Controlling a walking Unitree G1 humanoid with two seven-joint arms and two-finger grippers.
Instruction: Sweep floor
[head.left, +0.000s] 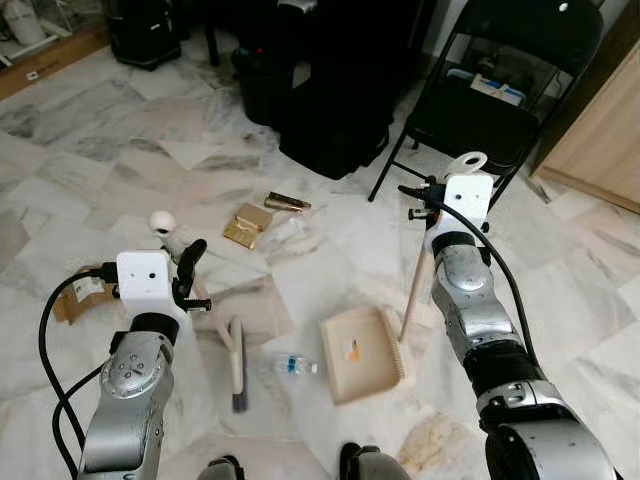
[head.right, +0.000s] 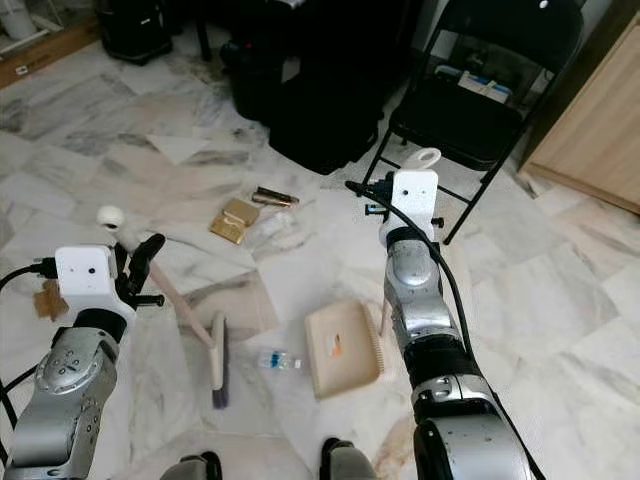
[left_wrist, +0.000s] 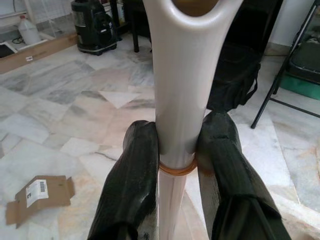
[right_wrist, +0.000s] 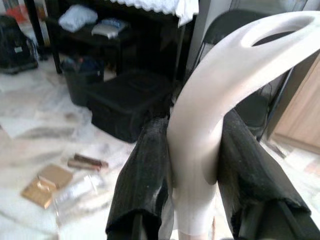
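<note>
The floor (head.left: 90, 160) is pale marble with grey veins, and litter is scattered across it. A broom (head.left: 213, 325) is held by the left pincer (left_wrist: 176, 150) near the top of its pale handle, just under the looped white end; the fingers (left_wrist: 131, 170) are seen pressed against both sides of the handle in the left wrist view. The broom's dark bristle head (head.left: 238, 375) rests on the floor in front of the robot. A dustpan (head.left: 360, 352) lies flat on the floor to the right of the broom head, and its long handle (head.left: 414, 290) is gripped by the right pincer (right_wrist: 192, 150) just below the white looped grip, with the black fingers (right_wrist: 142, 170) closed against it on either side. A small crushed bottle (head.left: 296, 366) lies between the broom head and the dustpan. Further ahead, a gold wrapper (head.left: 247, 224) and a dark tube (head.left: 286, 202) are seen close together, with clear plastic film (head.left: 290, 232) beside them. A scrap of cardboard (left_wrist: 39, 195) lies to the robot's left. A black folding chair (head.left: 500, 90) stands ahead on the right, next to a wooden cabinet (head.left: 600, 130), and a black box (head.left: 335, 130) sits ahead in the middle.
</note>
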